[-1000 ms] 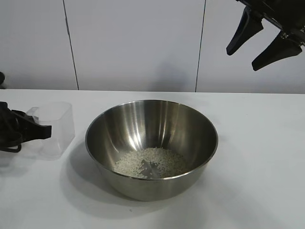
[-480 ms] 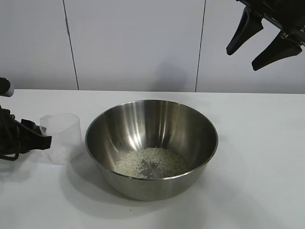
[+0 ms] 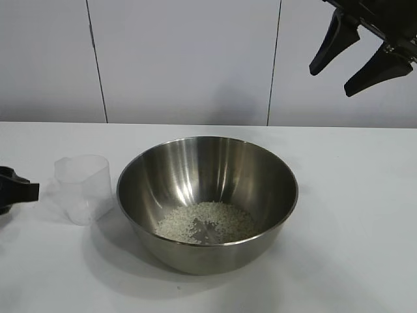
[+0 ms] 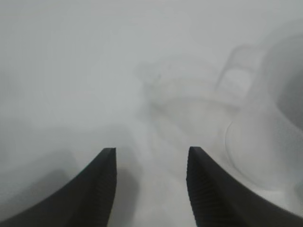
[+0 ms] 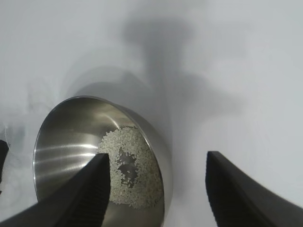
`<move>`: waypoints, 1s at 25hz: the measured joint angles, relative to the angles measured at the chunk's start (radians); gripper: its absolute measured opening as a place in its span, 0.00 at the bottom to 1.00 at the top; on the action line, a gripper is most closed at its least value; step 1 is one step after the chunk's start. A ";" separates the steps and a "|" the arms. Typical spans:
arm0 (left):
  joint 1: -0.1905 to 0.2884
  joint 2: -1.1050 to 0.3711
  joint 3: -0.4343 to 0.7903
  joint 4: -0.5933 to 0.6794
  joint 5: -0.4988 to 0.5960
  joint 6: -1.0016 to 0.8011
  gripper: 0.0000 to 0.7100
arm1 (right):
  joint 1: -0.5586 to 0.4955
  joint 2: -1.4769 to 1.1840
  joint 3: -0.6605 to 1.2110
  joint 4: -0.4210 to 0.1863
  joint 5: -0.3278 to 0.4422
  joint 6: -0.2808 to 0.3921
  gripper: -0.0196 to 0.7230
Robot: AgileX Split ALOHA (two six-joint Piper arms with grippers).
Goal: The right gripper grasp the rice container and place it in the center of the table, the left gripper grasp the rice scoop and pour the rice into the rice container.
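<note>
The steel rice container (image 3: 207,199) stands on the white table (image 3: 352,215) near the middle, with a heap of rice (image 3: 205,222) in its bottom; it also shows in the right wrist view (image 5: 71,146) with the rice (image 5: 130,165). The clear rice scoop (image 3: 83,188) stands upright and empty just left of the bowl, blurred in the left wrist view (image 4: 246,127). My left gripper (image 3: 16,192) is open and empty at the left edge, apart from the scoop; its fingertips (image 4: 106,161) show. My right gripper (image 3: 355,55) is open, high at the upper right.
A white panelled wall (image 3: 189,59) stands behind the table.
My left gripper set the scoop upright beside the bowl, let go of it and drew back to the left edge. The right gripper and bowl have not moved.
</note>
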 joint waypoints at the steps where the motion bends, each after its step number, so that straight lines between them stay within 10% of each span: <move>1: 0.000 -0.037 -0.008 -0.002 0.036 -0.001 0.49 | 0.000 0.000 0.000 0.000 0.000 0.000 0.58; 9: -0.005 -0.328 -0.344 0.019 0.691 -0.003 0.49 | 0.000 0.000 0.000 0.001 0.000 0.000 0.58; 16: -0.112 -0.231 -0.814 0.047 1.385 -0.003 0.49 | 0.000 0.000 0.000 0.002 0.000 0.000 0.58; 25: -0.173 0.037 -1.098 -0.014 1.665 -0.074 0.49 | 0.000 0.000 0.000 0.002 0.047 -0.005 0.58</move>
